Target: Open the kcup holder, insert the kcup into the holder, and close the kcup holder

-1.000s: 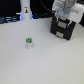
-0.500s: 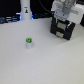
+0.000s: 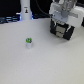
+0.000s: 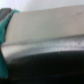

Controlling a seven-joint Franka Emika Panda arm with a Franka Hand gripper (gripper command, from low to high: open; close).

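kcup (image 3: 29,42) upright on the white tabletop (image 3: 45,62), toward the exterior view's left, well apart from the kcup holder (image 3: 63,29) at the exterior view's upper right. Arm sits over the holder, hand (image 3: 62,25) at its front; can't tell whether fingers are spread or pressed together. Wrist view is a close blur of a dark-and-grey surface.

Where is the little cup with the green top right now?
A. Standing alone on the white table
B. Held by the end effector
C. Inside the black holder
A: the kcup stands by itself on the table, far from the kcup holder.
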